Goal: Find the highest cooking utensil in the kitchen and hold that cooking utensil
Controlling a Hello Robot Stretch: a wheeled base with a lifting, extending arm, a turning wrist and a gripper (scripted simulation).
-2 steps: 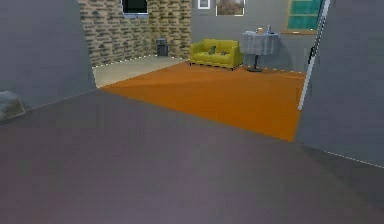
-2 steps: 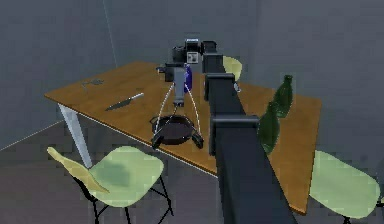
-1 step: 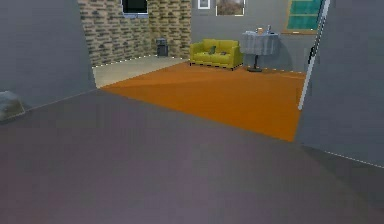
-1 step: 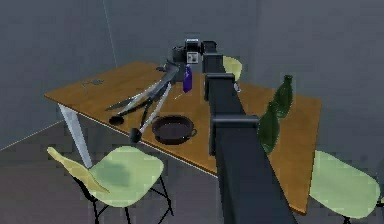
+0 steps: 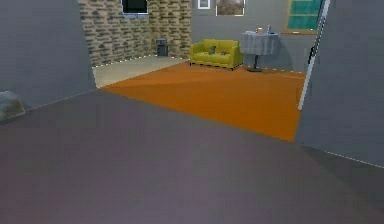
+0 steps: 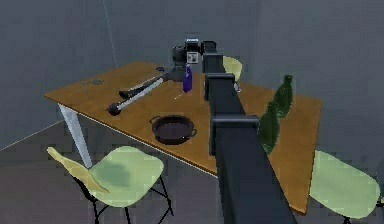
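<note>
Arm side view gives you the arm (image 6: pixel 235 140) as a dark bar running up from the bottom edge and out over a wooden table (image 6: pixel 95 92) with white legs. At its far end sits the gripper (image 6: pixel 180 57), near the table's far side. You cannot tell from here whether it holds anything, because things lie on the tabletop right at and behind its fingers, and the fingers' state cannot be read either.

The long dark shapes over the table are the gripper's own two fingers. They run slantwise from the gripper, and their rounded tips reach toward the table's near left part.

A small blue bottle (image 6: pixel 186 78) stands upright just below the gripper, beside the arm. A round dark pan (image 6: pixel 173 129) sits nearer the table's front edge, left of the arm. Two green bottles (image 6: pixel 287 96) stand right of the arm. Chairs with pale green seats (image 6: pixel 128 172) stand around the table.

Forward view shows you grey floor leading to an orange carpet (image 5: pixel 210 95), with a yellow sofa (image 5: pixel 216 53) and a small cloth-covered round table (image 5: pixel 261 45) against the far wall.
</note>
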